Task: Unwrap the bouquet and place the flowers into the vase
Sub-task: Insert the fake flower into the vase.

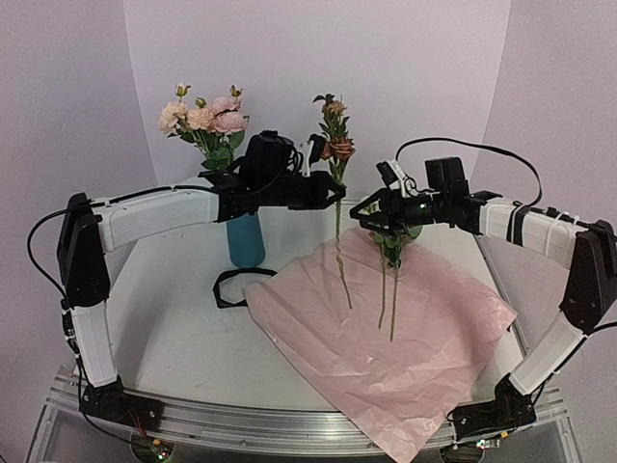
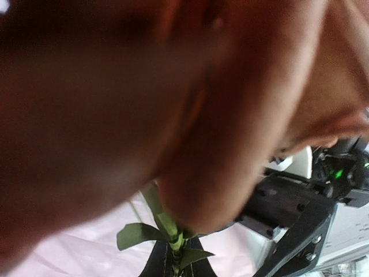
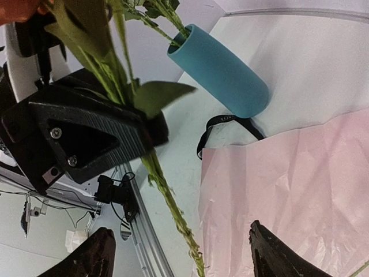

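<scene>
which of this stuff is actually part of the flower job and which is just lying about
Part of the job: rust rose in the left hand, two more stems, teal vase, pink roses already in it.
Also part of the job, already undone and lying about: pink wrapping paper, black ribbon.

Blurred rust-orange rose bloom [image 2: 144, 104] pressed close to lens, filling most of frame. Below it, thin green stem [image 2: 167, 222] runs down to bottom centre, green leaves [image 2: 135, 234] splayed on either side. Left gripper [image 2: 176, 261] at bottom edge, dark fingers clamped on stem. Pale pink paper [image 2: 63, 254] behind, lower left. Right gripper [image 2: 288, 225] at lower right, black, screws visible, jaw stance unclear; small green light [image 2: 339, 173] above it.
</scene>
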{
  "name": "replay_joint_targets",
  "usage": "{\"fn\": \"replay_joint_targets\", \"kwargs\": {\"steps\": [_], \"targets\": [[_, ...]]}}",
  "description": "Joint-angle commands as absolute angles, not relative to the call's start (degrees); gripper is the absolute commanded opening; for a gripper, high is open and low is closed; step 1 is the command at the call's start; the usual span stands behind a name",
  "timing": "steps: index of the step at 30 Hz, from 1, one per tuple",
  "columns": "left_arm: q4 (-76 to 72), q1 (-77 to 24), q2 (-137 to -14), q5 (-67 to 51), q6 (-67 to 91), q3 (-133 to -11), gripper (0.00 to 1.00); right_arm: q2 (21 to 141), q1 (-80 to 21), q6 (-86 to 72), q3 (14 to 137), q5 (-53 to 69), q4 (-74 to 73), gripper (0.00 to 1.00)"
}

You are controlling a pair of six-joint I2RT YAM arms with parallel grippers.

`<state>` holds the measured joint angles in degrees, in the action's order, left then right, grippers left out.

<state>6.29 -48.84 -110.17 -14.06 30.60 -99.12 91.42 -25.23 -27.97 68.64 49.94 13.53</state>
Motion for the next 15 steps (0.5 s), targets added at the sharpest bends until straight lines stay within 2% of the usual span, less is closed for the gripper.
{"fn": "replay_joint_targets", "kwargs": {"steps": [1,7,15], "targets": [[7.55,-49.02,-101.37,-2.34,18.71,-97.58,0.00,86.97,-25.29,-25.93,68.82,44.69,13.36,0.83],[7.57,-48.96,-95.47,11.59,7.01,-96.27,0.00,86.31,-24.66,-25.53,69.32,41.50,13.11,0.83],[7.46,-46.79,-91.14,18.78,-6.51,-99.10,0.00,87.00,-24.28,-25.53,70.44,40.65,12.60,0.84]]}}
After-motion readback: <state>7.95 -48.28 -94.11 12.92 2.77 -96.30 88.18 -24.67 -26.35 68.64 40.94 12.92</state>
